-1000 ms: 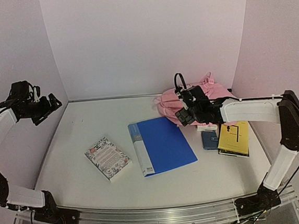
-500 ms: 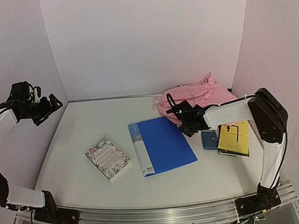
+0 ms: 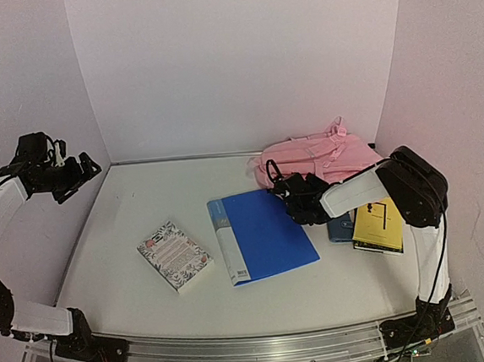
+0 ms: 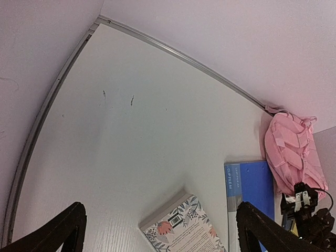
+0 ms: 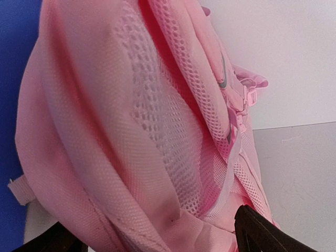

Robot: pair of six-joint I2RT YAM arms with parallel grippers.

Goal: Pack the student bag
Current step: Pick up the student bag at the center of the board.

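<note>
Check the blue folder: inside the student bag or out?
Out. The blue folder lies flat on the table beside the student bag, cover in plain view.

The student bag (image 3: pixel 316 156) lies at the far right of the table (image 3: pixel 133 199), the folder (image 3: pixel 262 233) before it toward the middle, a paperback (image 3: pixel 174 255) left of the folder, a small book (image 3: pixel 339 228) and a larger book (image 3: pixel 378 224) just right of it.

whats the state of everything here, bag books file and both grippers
student bag: lying slumped at the back right, zips too unclear to call
blue clip file: closed, lying flat
floral book: closed, flat, barcode side up
yellow book: closed, flat, right of the file
left gripper: open, empty, raised at the left
right gripper: open, up against the bag, gripping nothing
</note>
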